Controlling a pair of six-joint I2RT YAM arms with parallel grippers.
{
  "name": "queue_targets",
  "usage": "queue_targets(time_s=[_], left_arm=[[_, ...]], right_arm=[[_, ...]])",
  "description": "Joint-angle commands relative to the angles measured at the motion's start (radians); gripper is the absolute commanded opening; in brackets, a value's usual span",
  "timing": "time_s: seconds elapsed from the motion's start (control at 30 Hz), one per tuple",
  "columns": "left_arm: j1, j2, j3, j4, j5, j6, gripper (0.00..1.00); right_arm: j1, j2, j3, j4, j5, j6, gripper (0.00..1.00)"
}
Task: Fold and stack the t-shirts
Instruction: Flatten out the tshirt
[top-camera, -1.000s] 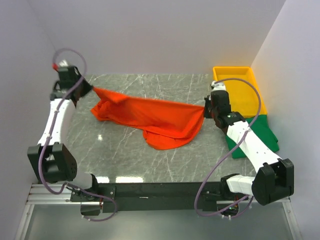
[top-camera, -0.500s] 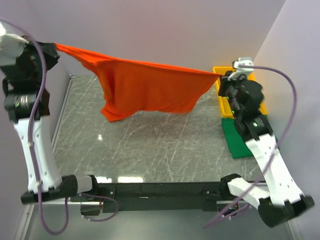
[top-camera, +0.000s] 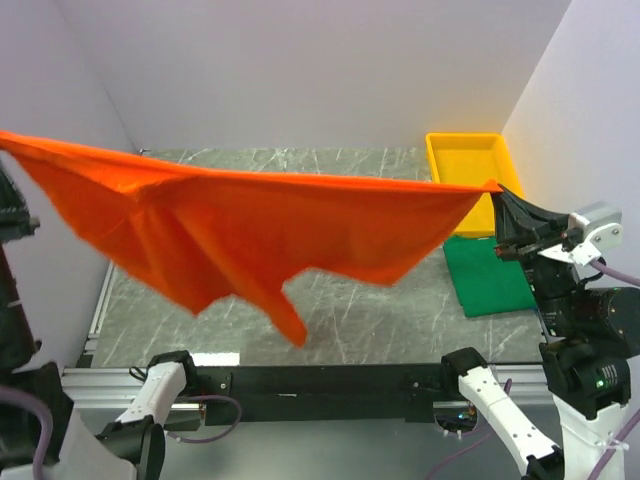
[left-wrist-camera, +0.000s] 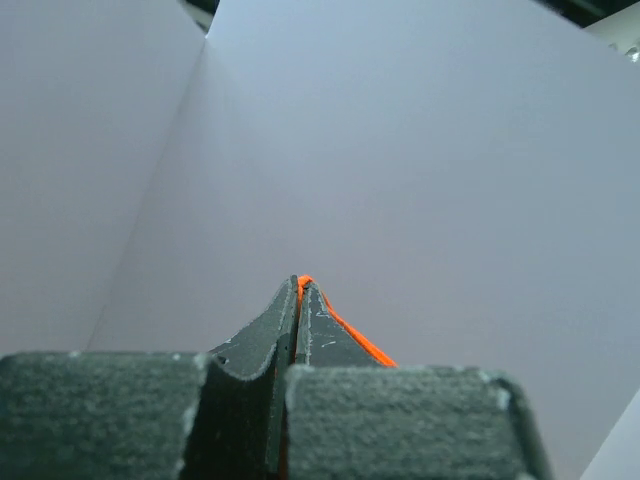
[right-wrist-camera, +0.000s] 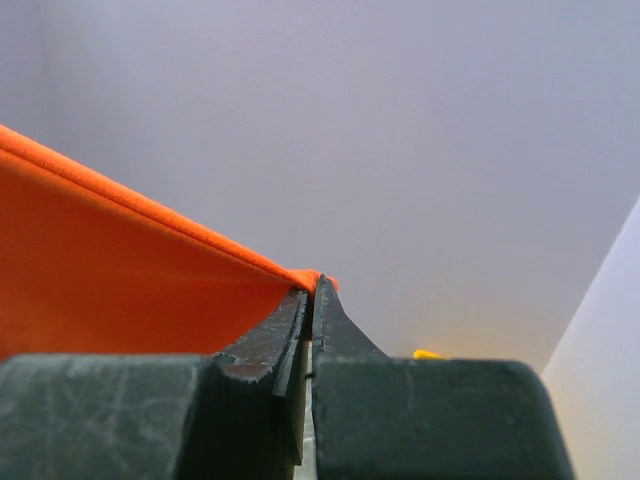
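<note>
The orange-red t-shirt (top-camera: 250, 230) hangs spread in the air above the table, pulled taut along its top edge between both grippers. My right gripper (top-camera: 498, 190) is shut on its right corner, and the cloth (right-wrist-camera: 120, 280) runs left from the closed tips (right-wrist-camera: 314, 285). My left gripper (left-wrist-camera: 300, 283) is shut on a thin orange edge of the shirt. In the top view that corner runs off the left edge. The dark green t-shirt (top-camera: 490, 275) lies flat and folded at the table's right side, below the right gripper.
A yellow tray (top-camera: 465, 160) stands at the back right corner, just behind the green shirt. The grey marble table (top-camera: 380, 300) shows under the hanging shirt. White walls close in on the left, back and right.
Both arms have risen and drawn apart, lifting the orange-red shirt from a heap on the table into a taut hanging spread. Its lower tail now dangles near the front edge.
</note>
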Motion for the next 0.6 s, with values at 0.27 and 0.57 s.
queue_targets(time_s=[0.27, 0.57], left_arm=[[-0.023, 0.049, -0.459, 0.199, 0.169, 0.133, 0.01], [-0.124, 0.365, -1.004, 0.632, 0.297, 0.190, 0.01]], right_arm=[[-0.012, 0.087, -0.092, -0.151, -0.033, -0.090, 0.00], [-0.012, 0.375, -0.511, 0.338, 0.066, -0.118, 0.00]])
